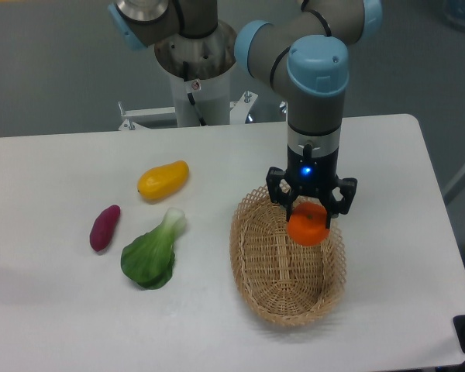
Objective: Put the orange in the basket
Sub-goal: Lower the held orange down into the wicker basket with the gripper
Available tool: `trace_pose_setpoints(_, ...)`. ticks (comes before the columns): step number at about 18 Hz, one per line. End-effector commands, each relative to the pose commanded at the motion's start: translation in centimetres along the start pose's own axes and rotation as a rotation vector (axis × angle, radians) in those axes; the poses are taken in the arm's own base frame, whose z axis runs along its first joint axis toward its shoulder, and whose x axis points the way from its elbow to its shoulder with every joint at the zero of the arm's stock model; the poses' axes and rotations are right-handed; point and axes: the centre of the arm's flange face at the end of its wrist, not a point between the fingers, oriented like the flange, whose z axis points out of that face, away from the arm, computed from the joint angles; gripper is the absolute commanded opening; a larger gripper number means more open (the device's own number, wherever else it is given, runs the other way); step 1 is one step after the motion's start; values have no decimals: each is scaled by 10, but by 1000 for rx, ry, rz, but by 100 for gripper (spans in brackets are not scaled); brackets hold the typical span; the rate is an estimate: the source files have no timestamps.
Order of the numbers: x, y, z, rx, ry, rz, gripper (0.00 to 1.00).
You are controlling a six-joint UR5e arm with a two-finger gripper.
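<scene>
The orange is a small round bright-orange fruit held between the fingers of my gripper. The gripper points down at a slight tilt and is shut on the orange. It holds the fruit above the far part of the basket, an oval light-tan wicker basket lying on the white table right of centre. The orange hangs over the basket's inside and seems to be clear of its floor. The fingertips are partly hidden behind the fruit.
A yellow-orange mango-like fruit, a purple sweet potato and a green leafy bok choy lie on the table left of the basket. The arm's base stands behind the table's far edge.
</scene>
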Motion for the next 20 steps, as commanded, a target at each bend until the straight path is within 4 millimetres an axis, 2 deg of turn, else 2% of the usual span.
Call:
trace_pose_setpoints(7, 3, 2, 6, -10, 6, -1, 58)
trace_pose_setpoints(12, 11, 6, 23, -35, 21, 4, 57)
trace_pose_setpoints(18, 27, -11, 67, -88, -10, -48, 56)
trace_pose_setpoints(20, 24, -15, 85, -74, -23, -127, 56)
